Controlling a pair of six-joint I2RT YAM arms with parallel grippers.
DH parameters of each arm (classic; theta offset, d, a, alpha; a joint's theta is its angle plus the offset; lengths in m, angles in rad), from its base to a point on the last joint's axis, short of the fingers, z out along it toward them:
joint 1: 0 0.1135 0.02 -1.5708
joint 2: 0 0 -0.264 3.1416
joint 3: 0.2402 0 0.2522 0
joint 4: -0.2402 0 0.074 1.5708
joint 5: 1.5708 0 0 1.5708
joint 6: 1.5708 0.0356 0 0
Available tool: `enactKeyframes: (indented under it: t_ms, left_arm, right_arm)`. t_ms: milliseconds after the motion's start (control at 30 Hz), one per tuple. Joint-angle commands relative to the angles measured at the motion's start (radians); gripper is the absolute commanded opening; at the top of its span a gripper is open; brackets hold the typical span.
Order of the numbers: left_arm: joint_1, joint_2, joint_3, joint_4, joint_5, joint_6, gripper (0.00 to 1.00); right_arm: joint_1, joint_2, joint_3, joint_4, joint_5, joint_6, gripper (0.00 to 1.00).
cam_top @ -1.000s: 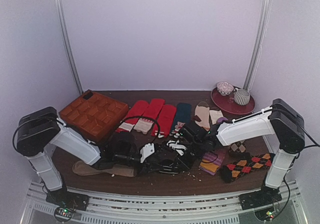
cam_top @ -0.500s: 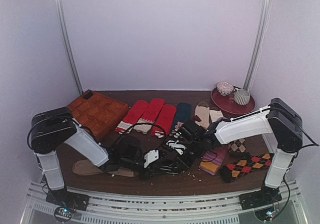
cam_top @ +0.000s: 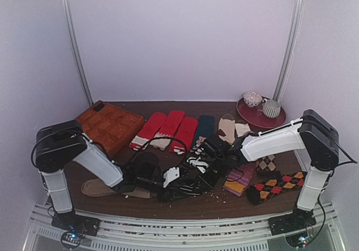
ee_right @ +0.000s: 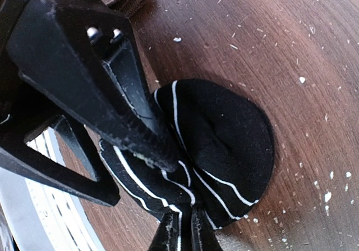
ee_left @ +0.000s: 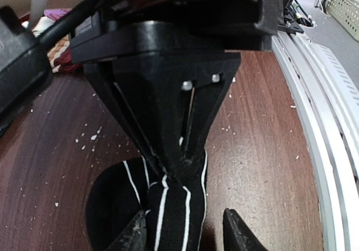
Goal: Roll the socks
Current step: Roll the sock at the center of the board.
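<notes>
A black sock with thin white stripes [ee_left: 168, 211] lies bunched on the brown table; it also shows in the right wrist view [ee_right: 230, 138]. My right gripper [ee_right: 184, 234] is shut on a fold of it at its near edge. My left gripper [ee_left: 188, 234] is open and straddles the sock; its left fingertip [ee_left: 137, 234] touches the fabric and the other stands clear. In the top view the two grippers meet nose to nose at the front middle, the left gripper [cam_top: 175, 187] and the right gripper [cam_top: 197, 177], and they hide most of the sock.
An orange compartment tray [cam_top: 109, 127] sits at back left. Long red socks [cam_top: 168, 128] and a teal sock [cam_top: 205, 126] lie behind the grippers. A tan sock [cam_top: 104, 189] lies front left, an argyle sock [cam_top: 277, 185] front right, and a red plate [cam_top: 252, 118] with cups back right.
My left arm has swung its gripper rightward and closer to the right gripper, around the striped sock. In the last half second little has moved.
</notes>
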Motion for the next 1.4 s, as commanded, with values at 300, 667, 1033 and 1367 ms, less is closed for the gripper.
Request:
enactKeyframes:
  t_ms: [300,667,1033,1367]
  left_arm:
    - [-0.006,0.068,0.069,0.011,0.055,-0.028,0.08]
    - [-0.006,0.055,-0.072,-0.004,-0.059,-0.199,0.00]
    - [0.010,0.144,-0.131,0.047,-0.019,-0.377,0.00]
    - [0.023,0.195,-0.142,0.084,0.017,-0.431,0.00]
  right_arm:
    - [0.001,0.038,-0.038,-0.075,0.019,0.007,0.06]
    - [-0.002,-0.231,-0.186,0.259,0.189,-0.017,0.36]
    - [0.052,-0.421,-0.563,0.815,0.156,-0.274,0.50]
    - [0.174,-0.248,-0.486,0.810,0.242,-0.400,0.50]
